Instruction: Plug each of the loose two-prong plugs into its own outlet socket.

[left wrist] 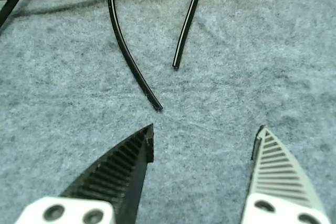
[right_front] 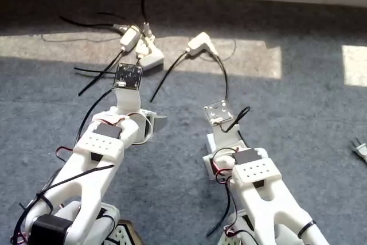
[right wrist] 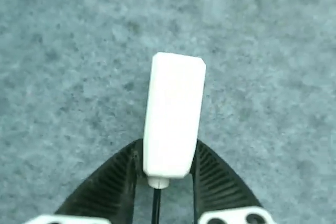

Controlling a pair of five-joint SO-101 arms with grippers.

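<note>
My right gripper is shut on a white rectangular plug body. Its black cord leaves between the fingers, and it rests on the grey carpet. My left gripper is open over the carpet with nothing between its fingers. Two loose black cord ends lie just ahead of it. In the high view, a cluster of white plug and socket pieces with black cords lies beyond the left arm. Another white piece lies beyond the right arm.
A small white two-prong plug lies on the carpet at the far right edge. Black cords trail across the carpet left of the left arm. A bright sunlit band crosses the far carpet.
</note>
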